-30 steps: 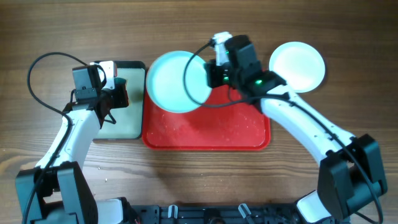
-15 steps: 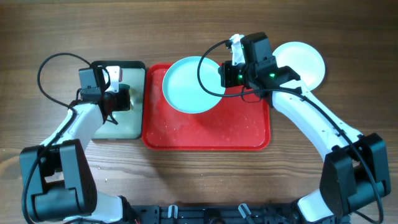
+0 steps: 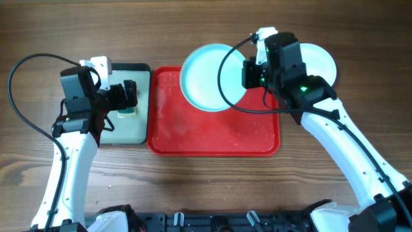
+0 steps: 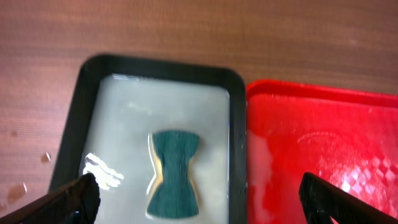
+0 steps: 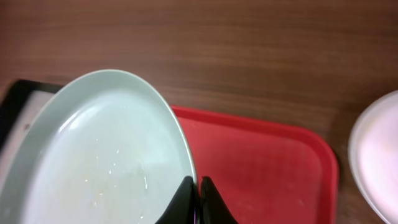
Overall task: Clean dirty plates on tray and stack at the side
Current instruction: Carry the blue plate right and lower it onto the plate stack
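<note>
The red tray (image 3: 212, 132) sits mid-table, its floor wet and speckled with pale flecks. Nothing lies flat in it. One pale aqua plate (image 3: 206, 77) hangs over its rim between 12 and 1 o'clock, with bits of residue on its face. The right gripper (image 5: 194, 188) has this plate by its 3 o'clock edge, the jaws pinched tight on the rim. Whether the plate's underside touches the tray, I can't tell.

At 9 o'clock of the red tray, just beside it, is the smaller black-rimmed tray (image 4: 73, 130). It holds a shallow pale liquid and one dark green sponge (image 4: 174, 173), waisted like a bow tie, lying near the middle. The left gripper (image 3: 127, 96) hovers above it with its fingers (image 4: 74, 199) spread wide and nothing between them.

One white plate (image 3: 320, 61) rests on the wooden table (image 3: 193, 26) at about 2 o'clock of the red tray, off it and partly hidden by the right arm.

I count two plates, one aqua and one white, then two trays and one sponge.
</note>
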You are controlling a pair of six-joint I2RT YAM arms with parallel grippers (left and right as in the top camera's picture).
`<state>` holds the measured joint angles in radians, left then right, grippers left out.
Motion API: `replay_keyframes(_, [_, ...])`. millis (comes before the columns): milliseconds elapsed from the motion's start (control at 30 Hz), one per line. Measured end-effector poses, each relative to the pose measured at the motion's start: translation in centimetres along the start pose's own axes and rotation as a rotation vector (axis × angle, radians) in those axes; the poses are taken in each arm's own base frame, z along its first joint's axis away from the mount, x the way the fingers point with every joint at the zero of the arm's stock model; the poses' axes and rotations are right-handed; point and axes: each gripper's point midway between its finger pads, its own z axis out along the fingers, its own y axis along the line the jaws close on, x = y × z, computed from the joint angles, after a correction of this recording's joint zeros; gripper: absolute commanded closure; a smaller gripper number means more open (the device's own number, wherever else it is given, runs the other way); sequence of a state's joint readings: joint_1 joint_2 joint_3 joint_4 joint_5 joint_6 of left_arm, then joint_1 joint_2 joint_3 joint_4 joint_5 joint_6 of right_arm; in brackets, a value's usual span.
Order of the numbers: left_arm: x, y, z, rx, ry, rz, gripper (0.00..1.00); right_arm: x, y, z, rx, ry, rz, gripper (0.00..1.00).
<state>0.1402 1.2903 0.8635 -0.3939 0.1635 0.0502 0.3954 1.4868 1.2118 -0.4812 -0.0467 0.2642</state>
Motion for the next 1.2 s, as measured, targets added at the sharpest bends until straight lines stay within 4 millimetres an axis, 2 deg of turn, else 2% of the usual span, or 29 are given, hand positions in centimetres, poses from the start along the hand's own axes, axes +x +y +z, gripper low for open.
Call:
replay_keyframes(100, [0.6,0.0,0.0,0.003,0.026,-0.008,0.0,0.7,-1.9,-0.1,0.063,0.032,0.033,0.96])
replay_keyframes(167, [0.6,0.0,0.0,0.003,0.026,-0.008,0.0,0.3,-4.5,-0.3,0.103,0.025,0.096,0.95])
replay_keyframes(333, [0.6,0.0,0.0,0.003,0.026,-0.008,0.0,-0.7,-13.3,-2.0,0.214,-0.016,0.292,0.96])
replay_keyframes(400, [0.6,0.0,0.0,0.003,0.026,-0.008,0.0,0.1,-16.9,-2.7,0.271,-0.015,0.363,0.96])
replay_keyframes(467, [0.6,0.0,0.0,0.003,0.026,-0.008,0.0,0.7,-19.2,-3.2,0.306,-0.016,0.411,0.96])
replay_keyframes(533, [0.6,0.0,0.0,0.003,0.026,-0.008,0.0,1.1,-22.8,-3.8,0.379,-0.032,0.477,0.96])
replay_keyframes(600, [0.6,0.0,0.0,0.003,0.026,-0.008,0.0,1.9,-26.1,-3.4,0.457,-0.036,0.525,0.96])
replay_keyframes(633, [0.7,0.0,0.0,0.003,0.026,-0.008,0.0,2.2,-26.8,-3.1,0.476,-0.031,0.534,0.96])
replay_keyframes(667, [0.7,0.0,0.0,0.003,0.026,-0.008,0.0,2.8,-28.2,-2.0,0.498,-0.024,0.551,0.96])
replay_keyframes(800, [0.7,0.0,0.0,0.003,0.027,-0.008,0.0,4.9,-30.5,1.2,0.525,0.016,0.592,0.96])
replay_keyframes(933, [0.7,0.0,0.0,0.002,0.028,-0.009,0.0,5.7,-31.6,3.4,0.532,0.019,0.601,0.96])
replay_keyframes(1200, [0.7,0.0,0.0,0.002,0.028,-0.009,0.0,5.9,-32.6,2.9,0.598,0.008,0.597,0.96])
